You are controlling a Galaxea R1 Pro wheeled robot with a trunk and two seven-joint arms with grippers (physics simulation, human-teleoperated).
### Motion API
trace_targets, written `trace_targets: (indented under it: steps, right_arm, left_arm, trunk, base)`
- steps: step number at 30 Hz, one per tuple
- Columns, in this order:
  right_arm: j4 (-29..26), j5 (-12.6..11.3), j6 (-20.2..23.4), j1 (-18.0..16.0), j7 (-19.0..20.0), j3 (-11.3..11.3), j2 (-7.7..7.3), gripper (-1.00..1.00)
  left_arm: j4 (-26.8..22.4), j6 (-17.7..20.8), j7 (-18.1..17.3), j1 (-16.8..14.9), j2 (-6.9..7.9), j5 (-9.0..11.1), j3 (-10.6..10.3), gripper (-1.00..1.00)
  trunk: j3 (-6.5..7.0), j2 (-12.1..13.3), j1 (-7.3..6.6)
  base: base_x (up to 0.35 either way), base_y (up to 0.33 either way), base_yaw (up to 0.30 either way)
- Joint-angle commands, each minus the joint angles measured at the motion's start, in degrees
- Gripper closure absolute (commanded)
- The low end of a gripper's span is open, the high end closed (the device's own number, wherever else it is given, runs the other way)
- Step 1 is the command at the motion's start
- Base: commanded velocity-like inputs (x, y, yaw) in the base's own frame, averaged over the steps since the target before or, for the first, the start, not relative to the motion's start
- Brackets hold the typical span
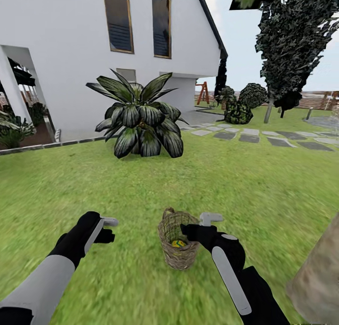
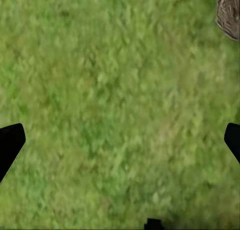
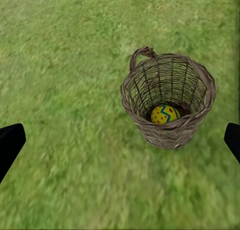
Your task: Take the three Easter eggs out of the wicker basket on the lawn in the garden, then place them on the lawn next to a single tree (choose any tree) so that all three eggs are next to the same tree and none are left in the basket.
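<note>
The wicker basket (image 3: 169, 97) stands upright on the lawn (image 1: 245, 183), one Easter egg (image 3: 165, 114) inside. Right gripper (image 1: 197, 225) hovers beside its rim, left gripper (image 1: 104, 228) well apart; both jaws released, empty.

Mottled green lawn (image 1: 235, 183); wicker basket (image 1: 177, 249) upright at lower centre, palm (image 1: 139, 117) rooted above, stepping stones (image 1: 263, 136) upper right.
</note>
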Motion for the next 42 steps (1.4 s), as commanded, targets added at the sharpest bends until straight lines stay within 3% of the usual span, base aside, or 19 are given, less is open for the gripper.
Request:
trace_targets:
  steps: [1,22,42]
  right_arm:
    - [-0.04,-0.58,0.13,-0.08,-0.60,0.06,0.02,-1.00]
    - [-0.04,-0.65,0.12,-0.06,-0.60,0.05,0.02,-1.00]
    - [-0.04,-0.65,0.13,-0.09,-0.60,0.05,0.02,-1.00]
  left_arm:
    - [-0.06,0.19,0.56,-0.02,0.10,0.63,-0.30,-1.00]
    - [0.22,0.19,0.64,-0.05,0.03,0.64,-0.30,-1.00]
    - [0.27,0.19,0.65,-0.01,0.03,0.70,-0.36,-1.00]
  trunk:
    - [-0.07,-0.04,0.02]
    - [-0.07,-0.04,0.02]
    - [-0.07,-0.04,0.02]
  base:
    - [0.179,0.287,-0.286]
    - [0.155,0.281,-0.289]
    - [0.116,0.094,-0.290]
